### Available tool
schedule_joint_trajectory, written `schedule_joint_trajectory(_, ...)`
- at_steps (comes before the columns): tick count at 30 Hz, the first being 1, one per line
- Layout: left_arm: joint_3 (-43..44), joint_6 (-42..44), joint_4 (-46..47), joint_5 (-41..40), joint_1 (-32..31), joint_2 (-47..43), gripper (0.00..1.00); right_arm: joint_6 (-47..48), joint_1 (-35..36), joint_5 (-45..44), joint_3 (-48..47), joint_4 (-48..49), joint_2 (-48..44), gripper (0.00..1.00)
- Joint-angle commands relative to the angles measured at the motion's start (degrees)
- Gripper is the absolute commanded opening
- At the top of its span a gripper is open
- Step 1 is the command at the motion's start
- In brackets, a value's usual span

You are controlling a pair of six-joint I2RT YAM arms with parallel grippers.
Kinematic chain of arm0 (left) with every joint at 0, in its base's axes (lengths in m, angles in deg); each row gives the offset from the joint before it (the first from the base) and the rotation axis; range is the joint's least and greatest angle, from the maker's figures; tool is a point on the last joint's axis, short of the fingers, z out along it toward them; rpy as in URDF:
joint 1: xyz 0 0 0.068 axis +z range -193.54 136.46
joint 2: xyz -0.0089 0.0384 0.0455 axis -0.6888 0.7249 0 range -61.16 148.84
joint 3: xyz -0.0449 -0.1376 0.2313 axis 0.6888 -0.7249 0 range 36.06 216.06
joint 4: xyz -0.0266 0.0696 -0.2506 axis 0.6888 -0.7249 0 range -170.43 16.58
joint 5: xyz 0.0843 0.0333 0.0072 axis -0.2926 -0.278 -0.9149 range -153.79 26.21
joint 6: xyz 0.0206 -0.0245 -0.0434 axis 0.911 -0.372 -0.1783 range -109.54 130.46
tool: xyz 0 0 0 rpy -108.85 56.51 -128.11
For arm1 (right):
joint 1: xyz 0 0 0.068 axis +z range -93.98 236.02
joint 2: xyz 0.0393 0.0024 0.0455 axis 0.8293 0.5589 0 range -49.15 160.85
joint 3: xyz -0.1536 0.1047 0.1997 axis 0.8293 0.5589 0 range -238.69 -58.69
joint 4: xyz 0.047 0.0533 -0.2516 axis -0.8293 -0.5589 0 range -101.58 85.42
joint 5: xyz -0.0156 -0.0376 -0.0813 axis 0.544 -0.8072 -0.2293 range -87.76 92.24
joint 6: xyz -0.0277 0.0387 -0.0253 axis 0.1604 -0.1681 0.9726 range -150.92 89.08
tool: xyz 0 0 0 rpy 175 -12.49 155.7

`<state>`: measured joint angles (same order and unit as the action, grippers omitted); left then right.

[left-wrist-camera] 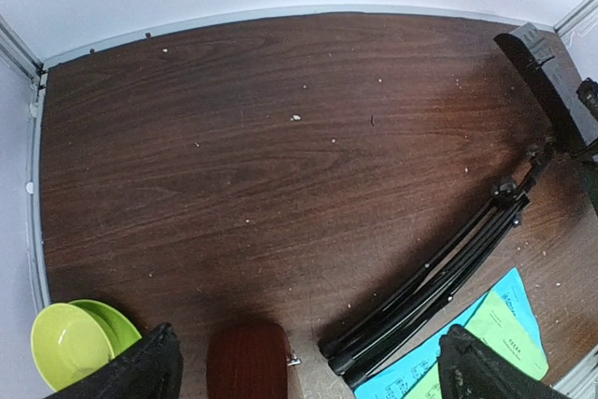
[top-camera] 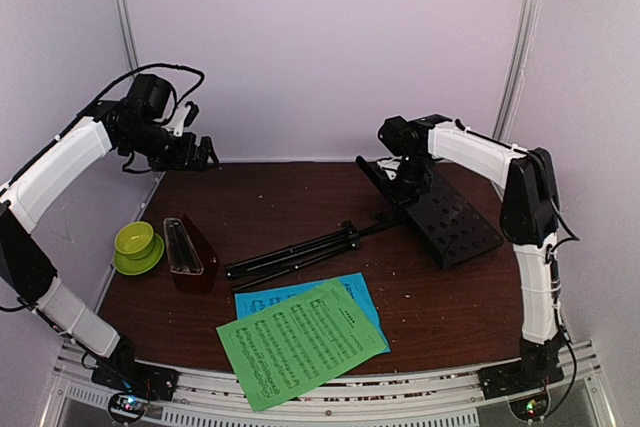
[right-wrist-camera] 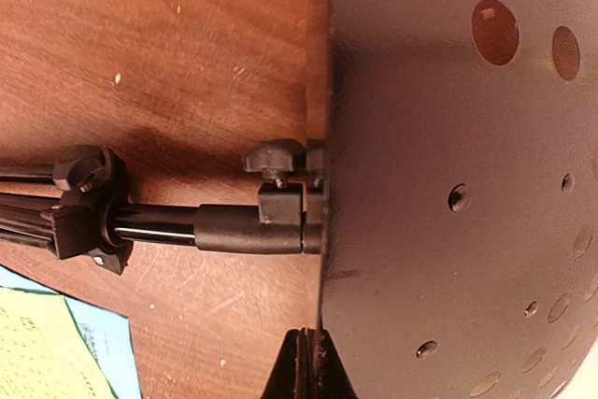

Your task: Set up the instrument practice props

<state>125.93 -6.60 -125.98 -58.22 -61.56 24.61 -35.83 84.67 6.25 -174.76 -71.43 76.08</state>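
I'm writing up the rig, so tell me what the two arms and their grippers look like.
The left arm and right arm have white shells between black joints. Black cables loop over the left wrist. The left gripper and right gripper are black.

Music stand (top-camera: 455, 225) lies folded on table (top-camera: 300, 197); right gripper (top-camera: 408, 187) closed at desk edge, possibly pinching it.

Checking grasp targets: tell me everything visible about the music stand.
The black, metal-looking music stand lies flat on the wooden table, not set up. Its perforated desk sits at the right rear. Its tripod legs are folded into a bundle pointing front-left. A knobbed clamp joins the shaft to the desk. The right claw is shut at the desk's edge; whether it pinches the lip is unclear.
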Motion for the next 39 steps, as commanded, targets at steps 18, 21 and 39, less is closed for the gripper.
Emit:
schedule_joint_trajectory(18, -0.2, -0.4, 3.5, 3.1, -0.3, -3.6, 0.98, 8.4, 8.8, -29.8, -18.0, 4.7, -25.0, 0.00)
schedule_joint_trajectory(21, -0.8, -1.0, 4.2, 3.6, -0.3, -4.4, 0.98, 12.2, 11.2, -34.7, -18.0, 7.4, -26.9, 0.00)
schedule_joint_trajectory(39, -14.1, -2.2, 17.4, 9.5, -2.7, -14.0, 0.98, 40.7, 26.0, -51.0, -12.1, 31.7, -33.8, 0.00)
